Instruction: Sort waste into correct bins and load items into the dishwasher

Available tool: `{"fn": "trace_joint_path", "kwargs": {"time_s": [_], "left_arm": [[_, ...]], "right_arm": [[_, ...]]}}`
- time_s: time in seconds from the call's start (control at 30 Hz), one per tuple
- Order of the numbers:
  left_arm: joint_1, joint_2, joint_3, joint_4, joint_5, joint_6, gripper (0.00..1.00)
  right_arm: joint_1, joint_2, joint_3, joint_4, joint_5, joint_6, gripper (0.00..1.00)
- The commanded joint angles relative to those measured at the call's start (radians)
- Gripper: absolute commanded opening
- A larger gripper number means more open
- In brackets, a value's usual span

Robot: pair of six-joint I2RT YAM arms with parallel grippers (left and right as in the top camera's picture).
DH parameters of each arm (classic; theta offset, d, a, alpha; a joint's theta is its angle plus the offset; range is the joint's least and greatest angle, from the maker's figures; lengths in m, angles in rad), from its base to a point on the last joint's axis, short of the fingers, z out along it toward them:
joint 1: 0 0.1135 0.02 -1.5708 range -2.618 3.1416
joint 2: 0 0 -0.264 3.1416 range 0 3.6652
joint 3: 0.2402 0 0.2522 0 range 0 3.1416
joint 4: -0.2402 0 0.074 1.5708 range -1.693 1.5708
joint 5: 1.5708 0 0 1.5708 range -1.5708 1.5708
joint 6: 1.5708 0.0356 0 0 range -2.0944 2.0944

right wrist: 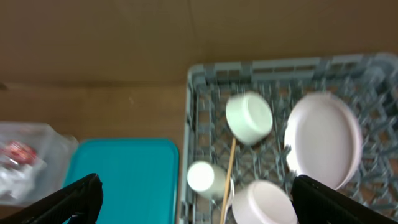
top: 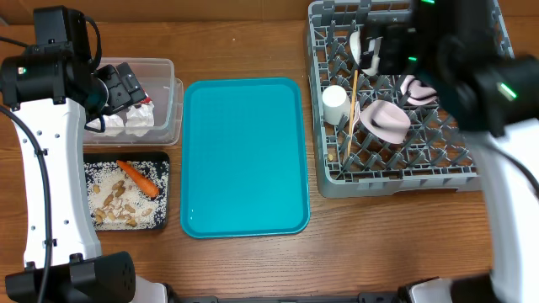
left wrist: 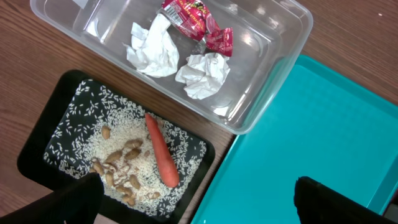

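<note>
My left gripper [top: 126,84] hangs open and empty over the clear tub [top: 173,101], which holds two crumpled napkins [left wrist: 155,50] and the red wrapper [left wrist: 193,15]. Below it, the black tray [top: 126,157] carries the carrot [left wrist: 161,152] and beige scraps on rice [left wrist: 118,168]. My right gripper [top: 379,46] hovers open above the grey dish rack [top: 324,168]. In the rack stand the pink plate [right wrist: 323,140], two bowls [right wrist: 249,117] [right wrist: 264,202], the white cup [right wrist: 202,177] and the wooden stick [right wrist: 229,174].
The teal serving tray [top: 244,156] lies bare between the bins and the rack. Wooden tabletop [top: 244,269] runs along the front edge. Both arms' white links stand at the left and right sides.
</note>
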Motion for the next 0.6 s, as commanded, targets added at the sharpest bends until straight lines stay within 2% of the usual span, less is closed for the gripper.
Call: {"fn": "trace_joint_path", "kwargs": {"time_s": [0.0, 0.43, 0.57], "left_arm": [[-0.003, -0.010, 0.015, -0.001, -0.006, 0.018, 1.00], [-0.003, -0.010, 0.015, -0.001, -0.006, 0.018, 1.00], [-0.003, -0.010, 0.015, -0.001, -0.006, 0.018, 1.00]], "right_arm": [[-0.001, -0.114, 0.009, 0.018, -0.006, 0.000, 1.00], [-0.006, -0.475, -0.001, -0.009, 0.014, -0.001, 1.00], [-0.051, -0.599, -0.062, -0.019, 0.014, -0.001, 1.00]]}}
